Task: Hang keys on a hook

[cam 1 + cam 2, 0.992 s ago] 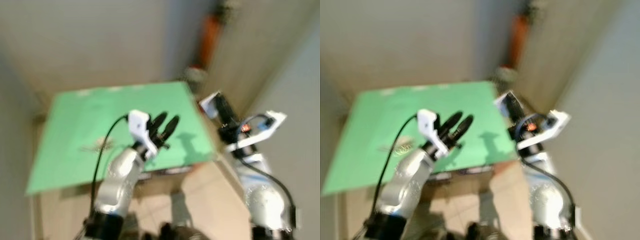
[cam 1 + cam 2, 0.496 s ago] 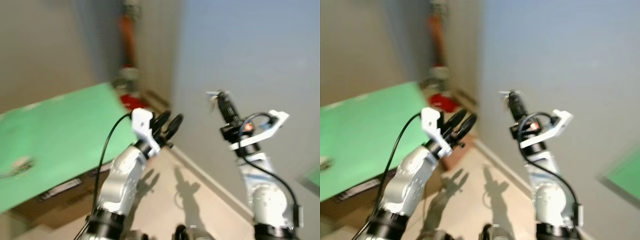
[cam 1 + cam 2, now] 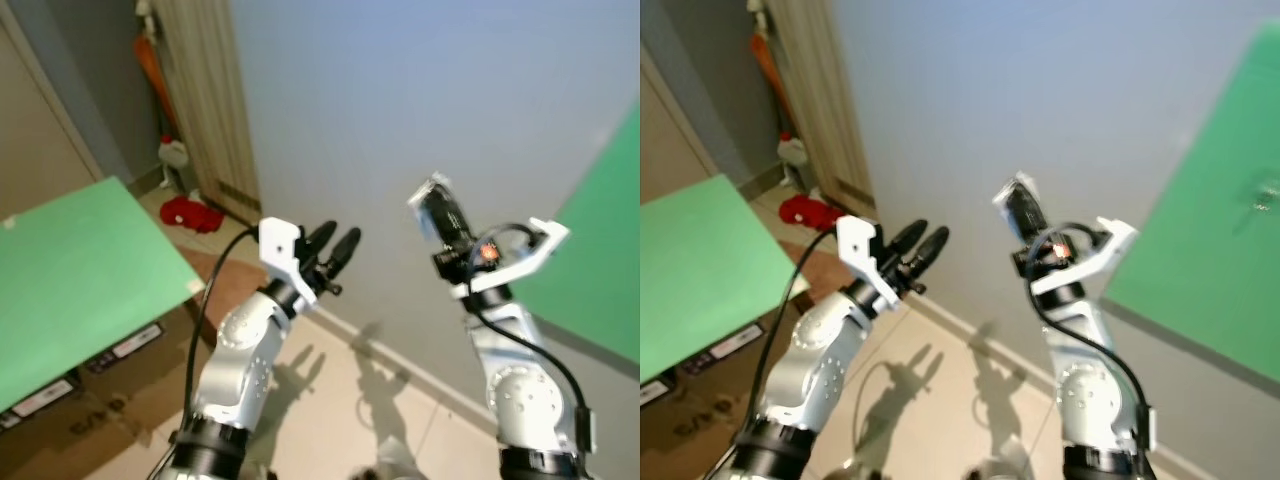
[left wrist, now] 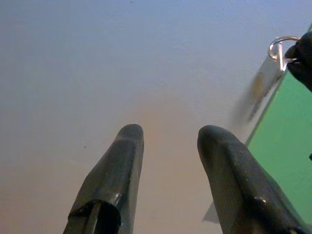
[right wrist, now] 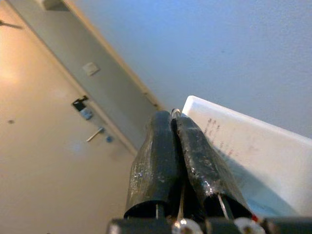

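- The left gripper point(image 3: 335, 245) is raised in front of the robot at about 12 o'clock from the bottom centre of the head view, its two black fingers point(image 4: 114, 173) parted with a clear gap and nothing between them.
- The right gripper point(image 3: 432, 200) is raised at about 1 o'clock, its fingers pressed together on the keys point(image 4: 263, 83); in the right wrist view a white tag point(image 5: 253, 146) lies beside the pinched fingertips.
- In the left wrist view the keys show as a silver ring with a pale, blurred tag hanging from the right gripper's black tip.
- Below the arms lies a beige tiled floor point(image 3: 340, 420); at 9 o'clock a green board point(image 3: 70, 270) rests on a cardboard box point(image 3: 110, 395).
- Beyond the grippers stands a pale grey wall point(image 3: 400, 90), with a second green board point(image 3: 1210, 210) on it at 3 o'clock.
- Farthest, at 11 o'clock, a red cloth point(image 3: 190, 213) lies on the floor.
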### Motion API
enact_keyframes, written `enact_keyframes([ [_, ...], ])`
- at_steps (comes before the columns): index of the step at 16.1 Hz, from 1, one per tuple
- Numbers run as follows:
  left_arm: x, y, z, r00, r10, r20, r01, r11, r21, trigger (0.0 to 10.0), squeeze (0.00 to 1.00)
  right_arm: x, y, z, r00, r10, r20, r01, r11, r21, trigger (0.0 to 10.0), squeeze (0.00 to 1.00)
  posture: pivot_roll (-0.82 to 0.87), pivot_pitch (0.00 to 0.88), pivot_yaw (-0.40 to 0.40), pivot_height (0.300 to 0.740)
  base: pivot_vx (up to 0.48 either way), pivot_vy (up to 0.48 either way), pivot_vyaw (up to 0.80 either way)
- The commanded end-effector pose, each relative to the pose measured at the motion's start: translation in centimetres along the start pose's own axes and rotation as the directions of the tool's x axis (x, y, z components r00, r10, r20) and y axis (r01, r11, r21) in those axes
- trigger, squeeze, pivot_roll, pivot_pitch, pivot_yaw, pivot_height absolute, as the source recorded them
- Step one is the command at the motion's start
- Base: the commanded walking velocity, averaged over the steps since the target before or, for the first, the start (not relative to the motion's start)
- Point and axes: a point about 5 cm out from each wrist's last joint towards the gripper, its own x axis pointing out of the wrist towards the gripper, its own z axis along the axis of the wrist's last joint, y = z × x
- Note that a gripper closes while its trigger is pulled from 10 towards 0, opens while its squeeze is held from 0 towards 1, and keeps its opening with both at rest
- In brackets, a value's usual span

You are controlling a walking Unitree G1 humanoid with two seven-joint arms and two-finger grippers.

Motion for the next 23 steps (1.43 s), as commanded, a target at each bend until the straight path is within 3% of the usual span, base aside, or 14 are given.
enact_keyframes([
  [1, 0.1, -0.5, -0.1, 1.000, -0.014, -0.002, 0.014, 1.000, -0.004, 10.0, 0.00, 0.1, 0.0, 0.7, 1.000, -0.002, 0.014, 0.003, 1.000, -0.023, 10.0, 0.00, -0.10, 0.074, 0.018, 0.740, 0.000, -0.375, 0.00],
  [12, 0.4, -0.8, -0.2, 1.000, -0.029, 0.000, 0.029, 1.000, -0.004, 10.0, 0.00, 1.3, 0.2, 2.0, 0.999, -0.008, 0.046, 0.011, 0.998, -0.065, 10.0, 0.00, -0.11, 0.061, 0.007, 0.740, 0.000, -0.401, 0.00],
  [16, 0.7, -0.9, 0.2, 1.000, -0.027, 0.004, 0.027, 1.000, 0.001, 10.0, 0.00, 1.7, 0.2, 1.4, 1.000, -0.022, -0.020, 0.018, 0.988, -0.154, 10.0, 0.00, -0.10, 0.067, 0.007, 0.740, 0.000, 0.000, 0.00],
  [19, 0.9, -0.9, 0.3, 1.000, -0.023, 0.000, 0.023, 1.000, 0.016, 10.0, 0.00, 1.5, -0.2, 0.9, 0.997, -0.060, -0.053, 0.051, 0.986, -0.159, 10.0, 0.00, -0.10, 0.073, 0.009, 0.740, 0.000, 0.000, 0.00],
  [23, 1.0, -0.9, 0.6, 1.000, -0.029, 0.001, 0.029, 0.999, 0.026, 10.0, 0.00, 1.3, -0.4, 1.2, 0.996, -0.055, -0.068, 0.043, 0.985, -0.168, 10.0, 0.00, -0.10, 0.078, 0.010, 0.740, 0.000, 0.000, -0.73],
])
